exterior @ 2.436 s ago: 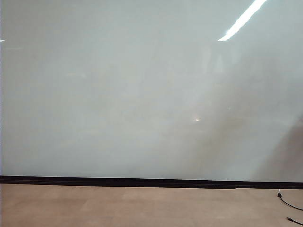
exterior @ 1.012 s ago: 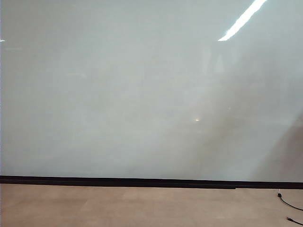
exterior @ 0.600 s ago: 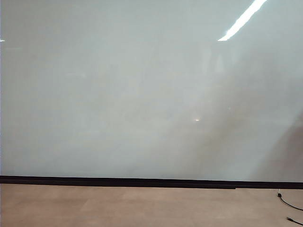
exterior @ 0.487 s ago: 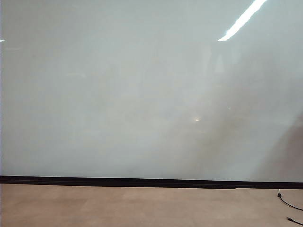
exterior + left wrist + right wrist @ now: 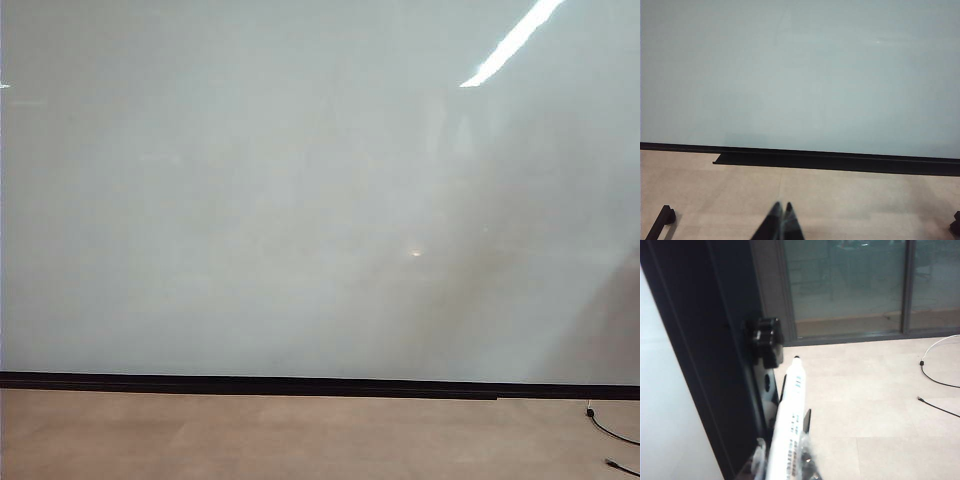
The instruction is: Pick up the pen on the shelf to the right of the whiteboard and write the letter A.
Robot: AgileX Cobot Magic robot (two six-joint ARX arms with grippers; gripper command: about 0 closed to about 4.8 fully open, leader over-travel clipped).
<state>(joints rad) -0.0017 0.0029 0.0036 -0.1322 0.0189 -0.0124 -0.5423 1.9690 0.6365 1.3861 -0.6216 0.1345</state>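
**Exterior view: blank board, pen at the right end effector**

Exterior view gives us the whiteboard (image 5: 300, 200) filling nearly the whole picture, with its black strip along the lower edge and tan floor (image 5: 280, 440) below. No letter A is on it that we can see, and neither arm shows in this view.

Taking the whiteboard as our landmark and going from left to right: the left end effector (image 5: 781, 220) sits in front of the board's lower edge, out over the floor, its two dark fingertips pressed together with nothing between them.

Off the board's right edge, beside the dark frame (image 5: 715, 340), the right wrist view shows the pen (image 5: 790, 425). Its white barrel with black lettering runs away from the camera, its far end pointing toward a small black bracket (image 5: 767, 340) on the frame. The right end effector (image 5: 785, 462) is at the barrel's near end, with fingers (image 5: 808, 420) close on either side. We cannot tell whether they are clamped on the barrel or only closing around it.

We judge the pen light, rigid and smooth, so it may twist or slide in a loose grip once its tip presses on the board. A hold around mid-barrel, squarely across it and leaving the tip well clear, seems best to us. Firm pressure should do no harm.
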